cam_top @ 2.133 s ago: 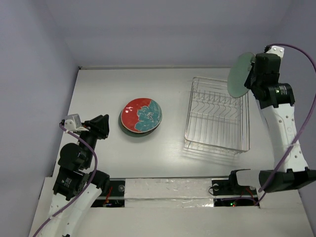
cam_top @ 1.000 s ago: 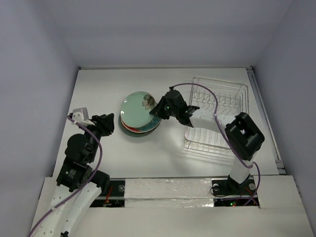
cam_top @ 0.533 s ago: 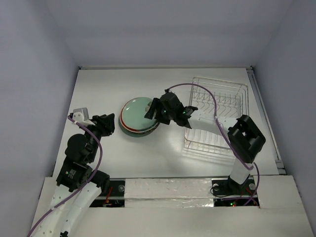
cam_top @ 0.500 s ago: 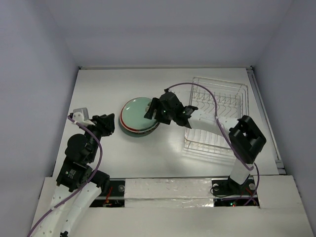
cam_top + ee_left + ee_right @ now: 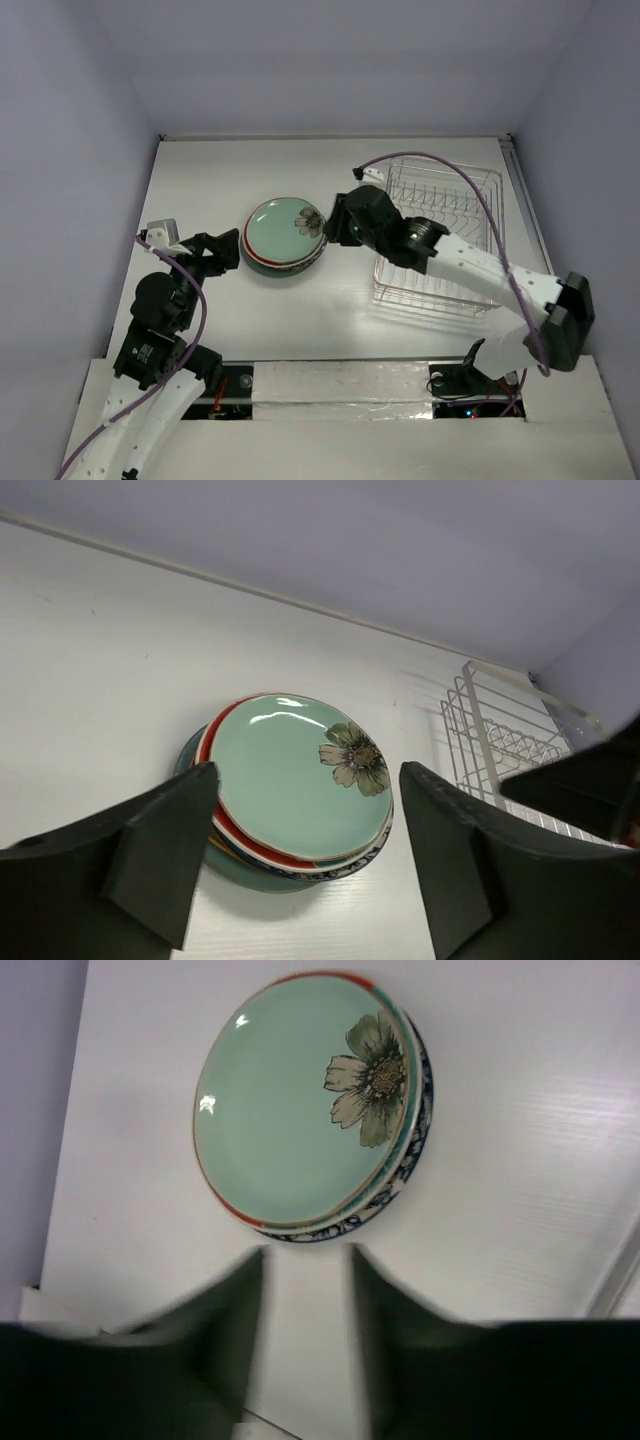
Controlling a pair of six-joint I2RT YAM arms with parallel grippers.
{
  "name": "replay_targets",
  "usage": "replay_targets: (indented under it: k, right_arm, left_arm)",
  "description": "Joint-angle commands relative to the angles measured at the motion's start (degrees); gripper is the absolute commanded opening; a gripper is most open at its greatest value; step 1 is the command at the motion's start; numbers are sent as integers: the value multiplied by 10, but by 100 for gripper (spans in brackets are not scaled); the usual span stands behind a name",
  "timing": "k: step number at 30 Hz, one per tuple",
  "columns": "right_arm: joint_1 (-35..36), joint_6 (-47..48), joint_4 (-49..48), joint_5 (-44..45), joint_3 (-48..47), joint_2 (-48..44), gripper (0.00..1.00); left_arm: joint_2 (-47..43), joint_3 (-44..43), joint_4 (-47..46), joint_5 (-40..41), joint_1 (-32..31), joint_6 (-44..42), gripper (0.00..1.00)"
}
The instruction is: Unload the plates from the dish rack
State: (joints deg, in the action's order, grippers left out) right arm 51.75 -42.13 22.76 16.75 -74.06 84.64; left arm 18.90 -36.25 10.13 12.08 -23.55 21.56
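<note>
The plates (image 5: 285, 237) lie stacked flat on the table left of the dish rack (image 5: 440, 292). The top one is pale green with a thin brownish rim and a flower (image 5: 290, 780) (image 5: 300, 1100). No plate stands in the wire rack. My right gripper (image 5: 335, 228) hovers just right of the stack; its blurred fingers (image 5: 307, 1260) stand a little apart with only bare table between them. My left gripper (image 5: 222, 245) is at the stack's left side. In its wrist view its jaws (image 5: 305, 860) are wide open, framing the stack without touching it.
White walls close the table at the back and both sides. The rack's corner (image 5: 490, 730) shows right of the stack in the left wrist view. Bare white table (image 5: 300, 320) lies in front of the plates.
The right arm carried the pale green plate from over the rack, laid it on the stack, let go and drew back a little. The left gripper's jaws spread wide.
</note>
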Motion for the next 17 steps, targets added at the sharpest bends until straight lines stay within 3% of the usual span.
replay_targets:
  k: [1,2,3,6,8,9,10,12,13,17]
  right_arm:
    - [47,28,28,127,3,-127,12]
    - [61,37,15,154,8,-159,2]
    - [70,56,7,192,8,-190,0]
    - [77,79,-13,232,9,-301,0]
    - [77,90,-21,259,14,-375,7]
    - [77,85,-19,298,22,-400,16]
    - [77,79,-17,316,30,-423,47]
    - [77,78,-20,352,52,-486,78]
    - [77,77,-18,360,70,-501,100]
    - [77,68,17,383,94,-533,100]
  left_arm:
    - [-6,-7,-18,-2,-2,-2,71]
    - [-9,-12,-15,-2,-2,-4,73]
    - [-11,-14,-15,-2,-2,-5,74]
    - [-20,-22,-13,-2,-2,-5,78]
    - [-21,-41,-16,-2,-2,-6,79]
    - [-18,-50,-13,-2,-2,-10,78]
    - [-14,-64,-8,-2,-2,-13,79]
    - [-7,-104,0,-2,-2,-22,79]
    - [-7,-116,0,-2,-2,-25,79]
    - [1,-146,1,-2,-2,-29,80]
